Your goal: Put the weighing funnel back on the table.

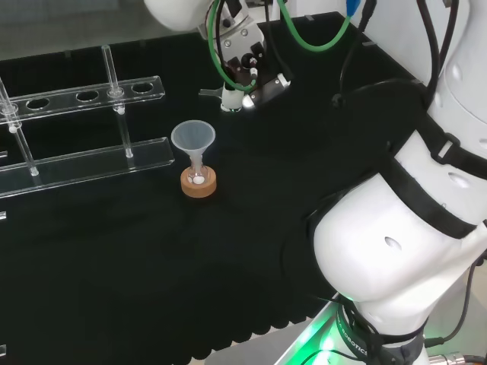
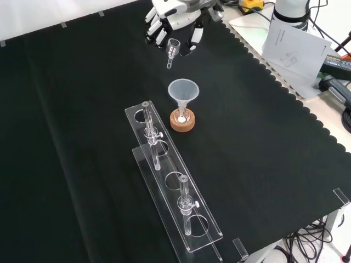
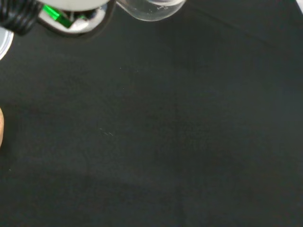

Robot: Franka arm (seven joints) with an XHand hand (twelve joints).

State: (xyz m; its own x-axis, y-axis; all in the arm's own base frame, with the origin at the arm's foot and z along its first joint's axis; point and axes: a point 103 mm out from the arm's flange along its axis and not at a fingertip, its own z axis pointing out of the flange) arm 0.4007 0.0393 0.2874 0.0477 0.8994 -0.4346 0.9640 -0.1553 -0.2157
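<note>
Starting nearest in the front view: leave alone the long clear acrylic rack (image 2: pixel 175 192) with its upright glass tubes, at 6 o'clock on the black-cloth tabletop (image 2: pixel 66 137). Steer clear too of the big clear cone-shaped funnel (image 2: pixel 182 89), stem in a small flask on a round cork ring (image 2: pixel 182 125) near the centre. Beyond it, at 12 o'clock, find the small clear weighing funnel (image 2: pixel 172 49), stem down, well above the cloth, pinched by the black and white hand (image 2: pixel 173 13) with curled fingers (image 2: pixel 159 30). Lower gently over bare cloth, lay it on its side, then spread the fingers and lift straight away.
</note>
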